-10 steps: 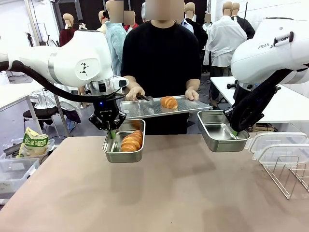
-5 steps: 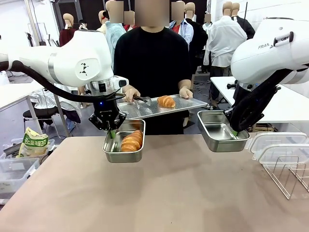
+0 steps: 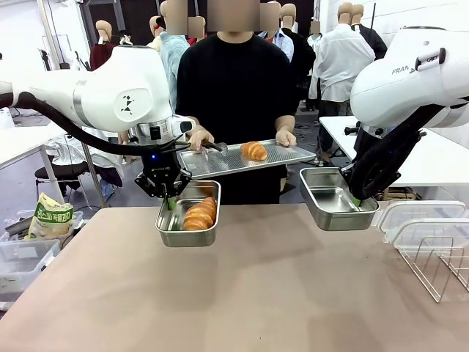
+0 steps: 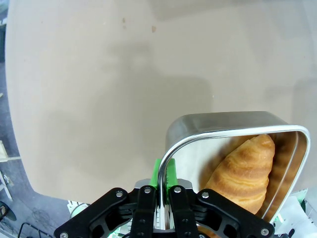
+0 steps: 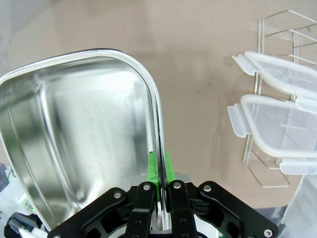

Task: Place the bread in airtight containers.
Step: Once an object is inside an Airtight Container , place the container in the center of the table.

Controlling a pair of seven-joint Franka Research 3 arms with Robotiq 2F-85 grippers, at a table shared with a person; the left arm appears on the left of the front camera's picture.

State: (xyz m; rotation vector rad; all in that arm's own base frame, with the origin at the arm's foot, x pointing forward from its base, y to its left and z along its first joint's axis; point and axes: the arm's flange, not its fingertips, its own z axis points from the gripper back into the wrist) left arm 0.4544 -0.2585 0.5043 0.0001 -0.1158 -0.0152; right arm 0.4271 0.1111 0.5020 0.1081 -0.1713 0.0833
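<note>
The left gripper (image 3: 168,196) is pinching the near-left rim of a stainless-steel tub (image 3: 170,233), its green pads (image 4: 157,171) pressing together on the thin metal lip. One golden-brown croissant (image 3: 200,213) is lying inside this tub, running along its length. The right gripper (image 3: 357,196) is clamping the right rim of a second steel tub (image 3: 316,192) in the same way, pads squeezing the edge, and this tub's bare shiny floor is showing in the right wrist view. Both tubs are hanging over the far part of the brown table (image 3: 256,301), one left of centre and one to the right; they are not touching it. Beyond the table a person is holding a flat perforated baking tray (image 3: 293,154), one hand (image 3: 199,138) at its left end and the other hand (image 3: 286,137) at its right. The second croissant (image 3: 254,150) is lying on that tray. Clear plastic lids (image 3: 418,220) are resting by a wire rack (image 3: 434,268) at the right.
</note>
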